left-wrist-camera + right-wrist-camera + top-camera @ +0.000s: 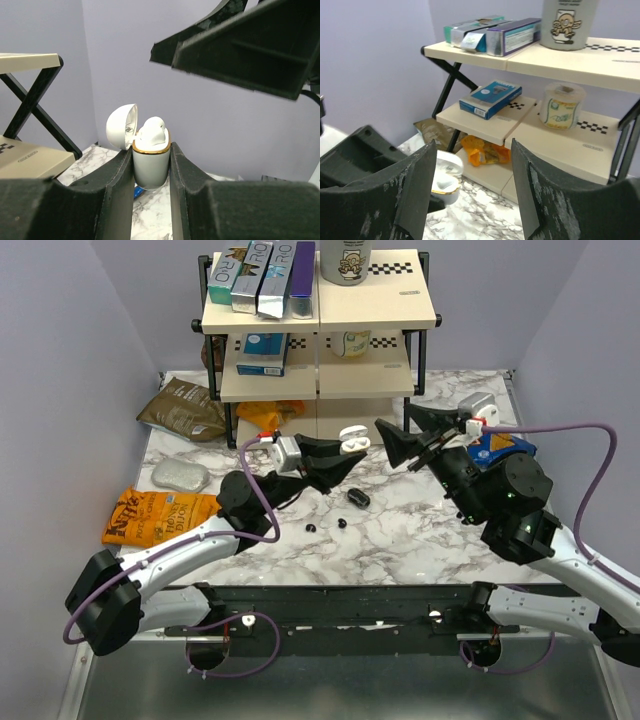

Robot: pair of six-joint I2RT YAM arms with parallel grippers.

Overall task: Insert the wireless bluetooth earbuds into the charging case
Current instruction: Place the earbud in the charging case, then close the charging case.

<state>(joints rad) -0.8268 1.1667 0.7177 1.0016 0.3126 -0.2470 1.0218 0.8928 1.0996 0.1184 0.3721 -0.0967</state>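
The white charging case [352, 438] has a gold rim and its lid is open. My left gripper [346, 453] is shut on it and holds it upright above the marble table. In the left wrist view the case [150, 165] sits between the fingers [117, 175], with its lid [121, 126] tipped back to the left. Two tiny black earbuds [310, 529] [342, 525] lie on the table below, near a larger black oval pod [358, 498]. My right gripper [408, 433] is open and empty, just right of the case. In the right wrist view the case [444, 184] shows at its left finger.
A three-tier shelf rack [318, 380] with boxes, a cup and a paper roll stands at the back. An orange chips bag [155, 514], a silver pouch [180, 475] and a brown bag [185, 408] lie on the left. A blue packet [500, 447] lies on the right.
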